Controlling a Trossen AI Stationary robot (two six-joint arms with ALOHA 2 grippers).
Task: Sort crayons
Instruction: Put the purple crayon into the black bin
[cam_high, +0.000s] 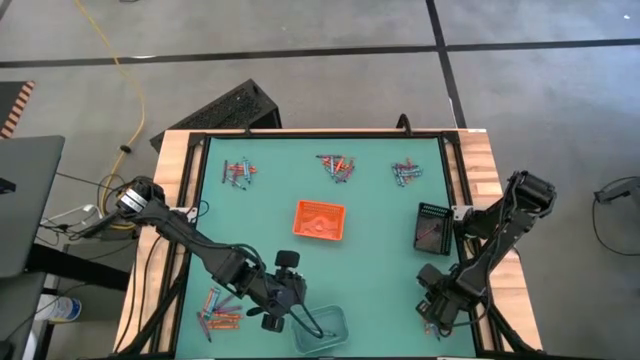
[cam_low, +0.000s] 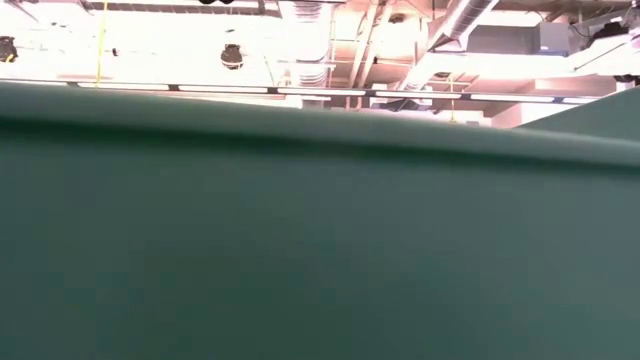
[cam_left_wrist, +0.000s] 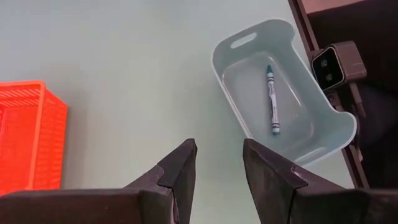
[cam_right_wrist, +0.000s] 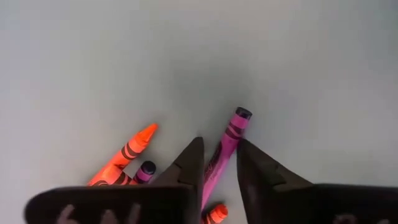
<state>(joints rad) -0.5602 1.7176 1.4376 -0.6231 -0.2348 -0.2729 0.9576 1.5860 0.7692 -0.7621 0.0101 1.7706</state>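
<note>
High view: crayons lie in loose heaps on the green table (cam_high: 380, 260); one heap (cam_high: 222, 312) at 8 o'clock beside the left arm, three more along the far edge at 11 (cam_high: 238, 173), 12 (cam_high: 338, 166) and 1 o'clock (cam_high: 406, 172), colours mixed in each, so sorting looks far from done; orange tray (cam_high: 319, 221) at centre, black tray (cam_high: 433, 225) toward 3 o'clock, clear tray (cam_high: 322, 328) at 6 o'clock; three trays for three colours, by my reading.

Left gripper (cam_high: 283, 312) sits just beside the clear tray at 6 o'clock; left wrist view shows its fingers (cam_left_wrist: 180, 171) parted with nothing between them, pointing at bare mat; one blue-grey crayon (cam_left_wrist: 272, 99) lies inside the clear tray, which fits that tray being the blue bin; probably free for another pick.

Right gripper (cam_high: 437, 306) is low at 4 to 5 o'clock near the table's edge; right wrist view: its fingertips (cam_right_wrist: 194, 155) straddle a purple-magenta crayon (cam_right_wrist: 225, 146), one on each side, close against the wrapper; whether they press it firmly yet I cannot tell; orange-red crayons (cam_right_wrist: 127, 152) lie just beside, apart from the fingers, so the straddle seems chosen to single out the purple one.

Low view: only green surface and ceiling; no use here.
</note>
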